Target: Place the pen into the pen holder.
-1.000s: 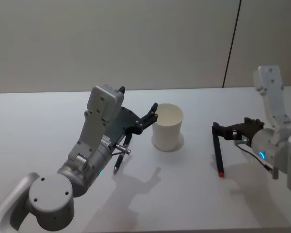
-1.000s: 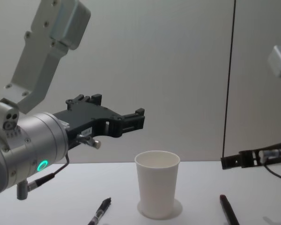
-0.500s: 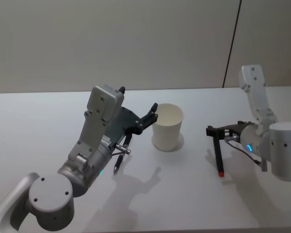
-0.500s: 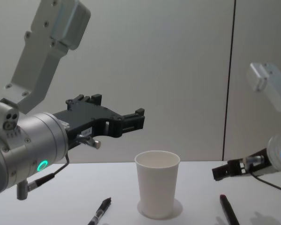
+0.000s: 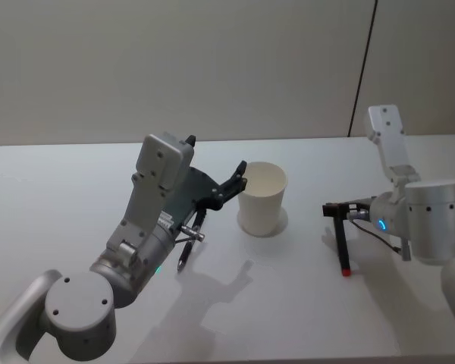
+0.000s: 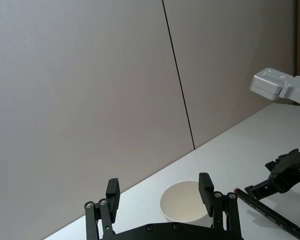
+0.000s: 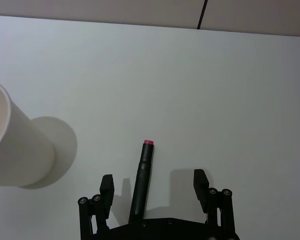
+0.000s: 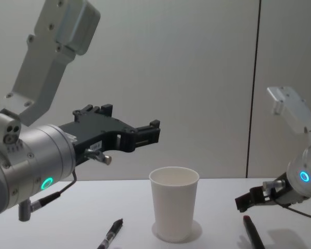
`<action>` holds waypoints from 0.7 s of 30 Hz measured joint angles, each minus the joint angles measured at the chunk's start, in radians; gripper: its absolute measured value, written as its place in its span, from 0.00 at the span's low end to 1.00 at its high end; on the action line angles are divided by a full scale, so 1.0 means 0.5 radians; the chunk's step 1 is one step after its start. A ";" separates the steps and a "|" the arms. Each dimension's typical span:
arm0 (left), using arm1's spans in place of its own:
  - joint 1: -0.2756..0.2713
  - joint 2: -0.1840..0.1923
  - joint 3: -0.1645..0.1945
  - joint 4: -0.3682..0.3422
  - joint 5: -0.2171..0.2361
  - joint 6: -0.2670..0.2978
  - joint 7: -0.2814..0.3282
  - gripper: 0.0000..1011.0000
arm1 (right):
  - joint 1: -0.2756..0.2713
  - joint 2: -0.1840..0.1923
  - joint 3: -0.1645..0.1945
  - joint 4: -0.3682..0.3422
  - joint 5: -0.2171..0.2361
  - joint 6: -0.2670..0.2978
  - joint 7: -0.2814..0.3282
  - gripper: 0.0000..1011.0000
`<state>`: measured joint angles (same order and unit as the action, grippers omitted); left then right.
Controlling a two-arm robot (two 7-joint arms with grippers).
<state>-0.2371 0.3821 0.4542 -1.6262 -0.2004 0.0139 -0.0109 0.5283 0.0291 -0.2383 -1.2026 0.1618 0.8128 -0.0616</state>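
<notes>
The right gripper [image 8: 243, 202] has dropped over the last second from mid right to the lower right of the chest view; it now hangs just above the red-tipped pen [image 8: 253, 234], which lies flat on the white table [image 5: 288, 318]. Its jaws are wide apart and hold nothing; a grasp looks close, but nothing is lifted yet. The pen holder [image 5: 262, 199] stands upright at centre frame. The left gripper [image 5: 237, 180] has not moved; it is spread open and empty beside the cup's rim, with a black pen [image 5: 188, 246] lying beneath it.
</notes>
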 joint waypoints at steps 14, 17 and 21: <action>0.000 0.000 0.000 0.000 0.000 0.000 0.000 0.99 | 0.135 -0.049 0.013 0.240 -0.043 -0.008 -0.002 0.99; 0.000 0.000 0.000 0.000 0.000 0.000 0.000 0.99 | 0.159 -0.058 0.015 0.285 -0.046 -0.019 0.000 0.99; 0.000 0.000 0.000 0.000 0.000 0.000 0.000 0.99 | 0.195 -0.073 0.018 0.357 -0.050 -0.037 0.004 0.99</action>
<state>-0.2372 0.3821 0.4543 -1.6262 -0.2004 0.0139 -0.0109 0.6259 -0.0074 -0.2294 -1.0244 0.1367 0.7945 -0.0595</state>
